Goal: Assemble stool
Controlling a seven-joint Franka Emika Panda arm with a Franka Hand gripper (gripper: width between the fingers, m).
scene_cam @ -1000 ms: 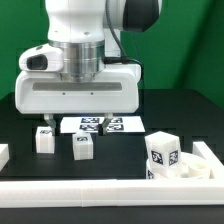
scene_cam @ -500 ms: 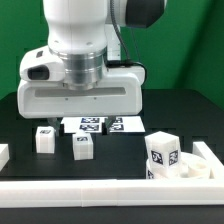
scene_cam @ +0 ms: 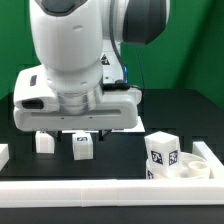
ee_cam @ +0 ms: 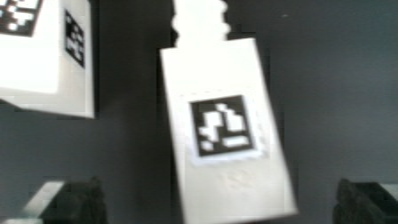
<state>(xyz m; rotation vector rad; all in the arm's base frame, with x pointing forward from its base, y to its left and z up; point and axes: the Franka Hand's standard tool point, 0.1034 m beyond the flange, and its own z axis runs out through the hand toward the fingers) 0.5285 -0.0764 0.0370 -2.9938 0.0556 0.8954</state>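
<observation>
I judge this the fetching step: my tool (ee_cam: 214, 203) hangs wide open over the small white blocky plastic leg with a square tag (ee_cam: 222, 125), lying on the black worktop (scene_cam: 185, 118), apparently centred between the jaws; next I must descend and close.

Under me: black table (scene_cam: 125, 162), matte; the wrist cam shows the same dark top (ee_cam: 128, 150). Long white rail (scene_cam: 90, 196) runs along the table's front edge, the one nearest the exterior cam. Second white rail (scene_cam: 213, 156) goes back from the front corner on the exterior view's right. Short white stub (scene_cam: 3, 153) at the opposite edge, cut off by the frame. Marker board (scene_cam: 98, 132) mid-table, mostly hidden, just a white sliver. Green backdrop (scene_cam: 190, 45) behind the far edge.
</observation>
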